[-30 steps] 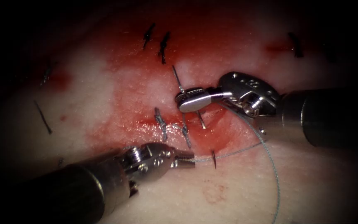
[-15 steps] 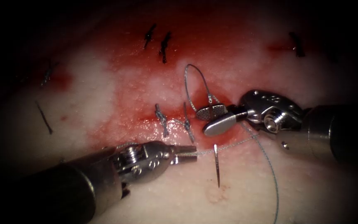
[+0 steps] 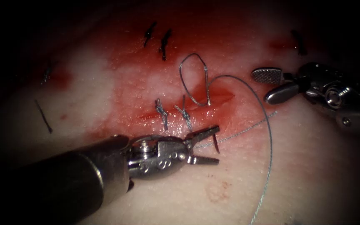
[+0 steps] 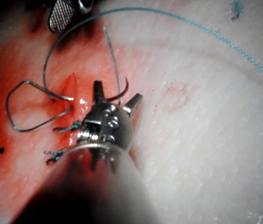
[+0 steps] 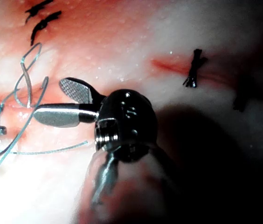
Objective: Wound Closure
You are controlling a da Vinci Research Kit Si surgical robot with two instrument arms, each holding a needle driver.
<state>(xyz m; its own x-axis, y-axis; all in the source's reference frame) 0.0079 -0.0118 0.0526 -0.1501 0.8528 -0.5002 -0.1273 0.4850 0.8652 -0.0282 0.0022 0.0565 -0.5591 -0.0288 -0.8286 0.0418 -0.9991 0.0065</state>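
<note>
While needle (image 3: pixel 216 144) sits between its parted jaws at 6 o'clock of cut (image 3: pixel 196 109), left tool (image 3: pixel 207 146) grips nothing; right tool (image 3: pixel 273 85), 3 o'clock, gapes empty, likely clearing thread (image 3: pixel 267 137).

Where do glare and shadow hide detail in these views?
Endoscope view: dark vignette at the edges; glints on the left steel pincer, open around the dark curved needle, whose tissue entry I cannot tell. Right wrist view: the right steel pincer, open and empty, throws deep shadow over the pale pork tissue.
</note>
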